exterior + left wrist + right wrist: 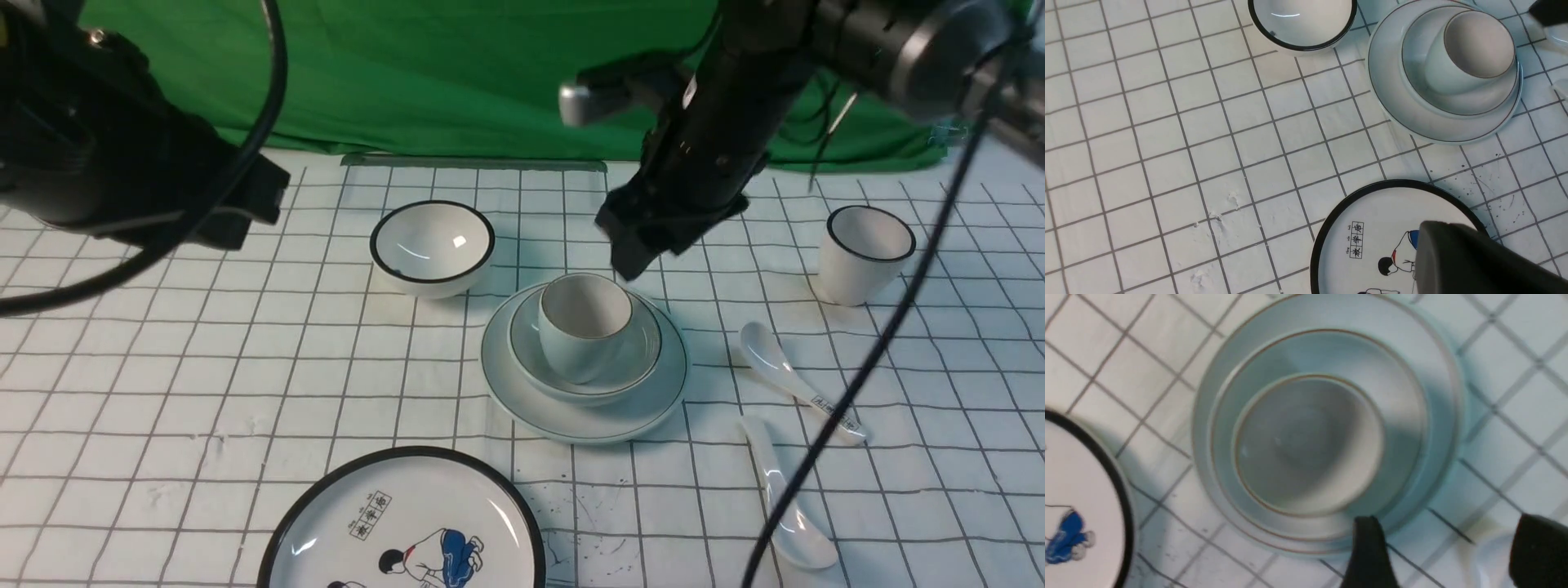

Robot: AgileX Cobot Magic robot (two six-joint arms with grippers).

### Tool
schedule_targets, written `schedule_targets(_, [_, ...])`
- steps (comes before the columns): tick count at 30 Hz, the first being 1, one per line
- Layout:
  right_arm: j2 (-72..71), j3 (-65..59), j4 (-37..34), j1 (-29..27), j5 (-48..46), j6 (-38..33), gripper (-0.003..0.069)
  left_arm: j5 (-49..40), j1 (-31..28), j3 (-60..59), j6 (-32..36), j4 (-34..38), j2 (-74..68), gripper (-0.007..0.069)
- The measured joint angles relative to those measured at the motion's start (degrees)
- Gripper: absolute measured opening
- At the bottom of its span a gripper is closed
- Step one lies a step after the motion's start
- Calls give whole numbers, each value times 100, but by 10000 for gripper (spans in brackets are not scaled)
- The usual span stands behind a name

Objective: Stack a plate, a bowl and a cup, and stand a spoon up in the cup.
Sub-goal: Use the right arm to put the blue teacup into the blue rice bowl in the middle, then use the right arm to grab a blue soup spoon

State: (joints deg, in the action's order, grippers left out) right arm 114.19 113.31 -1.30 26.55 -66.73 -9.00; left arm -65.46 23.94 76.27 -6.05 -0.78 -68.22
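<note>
The pale plate lies mid-table with the shallow bowl on it. The handleless cup stands upright in the bowl. The left wrist view shows the same stack of plate, bowl and cup. So does the right wrist view, blurred: plate, bowl, cup. My right gripper hovers just behind the cup, open and empty, its fingers clear of the rim. The plain spoon lies flat at the front right. My left gripper is shut, high over the left side of the table.
A black-rimmed bowl sits at the back left and a black-rimmed cup at the back right. The cartoon plate lies at the front edge. A spoon with printed characters lies right of the stack. A cable hangs across the right side.
</note>
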Motion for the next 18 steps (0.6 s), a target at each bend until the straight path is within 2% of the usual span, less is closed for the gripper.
schedule_targets(3, [-663,-428,674,-11,0,506,482,-61,0,0,10,15,5,1])
schedule_targets(5, [-1162,-908,866,-79,0,740,492,-102,-5,0,9,27,5,1])
schedule_targets(9, [-1819,-2246,849,-193,174,1087,505,-115,-5,0,9,149,5,1])
schedule_targets(12, [-1773,-3329,638,-202,847,1165,505,-58,-5,-52,36,274,5,1])
schedule_targets(15, [-1294,-3928,431,-209,1514,1387,505,-19,-5,-248,180,342,5,1])
schedule_targets(18, [-841,-3921,421,-294,1738,1464,505,-12,-5,-466,200,357,5,1])
